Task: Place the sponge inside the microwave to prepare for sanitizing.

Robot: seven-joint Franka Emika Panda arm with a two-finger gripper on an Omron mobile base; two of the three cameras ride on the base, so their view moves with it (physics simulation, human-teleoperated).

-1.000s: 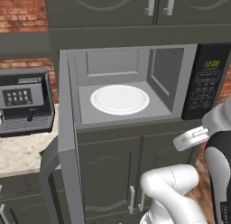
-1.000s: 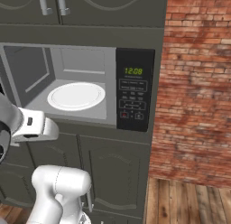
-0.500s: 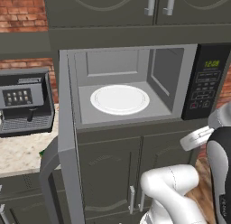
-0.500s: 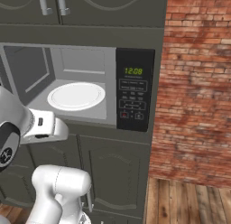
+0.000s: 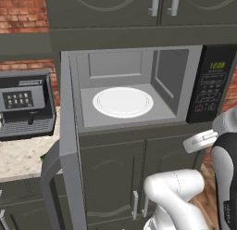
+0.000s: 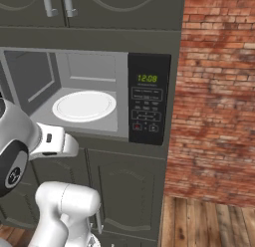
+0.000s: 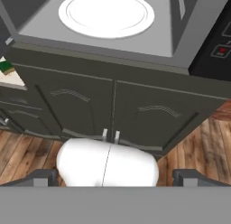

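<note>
The brick wall point(image 6: 214, 96) rises to the right of a tall bank of dark grey cabinets point(image 5: 139, 159), whose lower doors fill the space under the microwave point(image 5: 134, 92). The microwave sits built into that bank with its door point(image 5: 69, 150) swung fully open to the left, its cavity bare except for the white round plate point(image 5: 122, 102) lying flat on the floor of the cavity; the black keypad panel point(image 6: 148, 99) with green digits stands at the right of the opening. Left of the open door, a grey coffee machine point(image 5: 25, 106) stands on the speckled surface point(image 5: 23, 155). The hand point(image 7: 115, 175) hangs low in front of the lower cabinet doors, fingertips point(image 7: 43, 177) spread wide apart and grasping nothing. The sponge point(image 7: 6, 66) lies on the surface to the left of the microwave, just beyond the open door, green top up, well apart from the hand.
</note>
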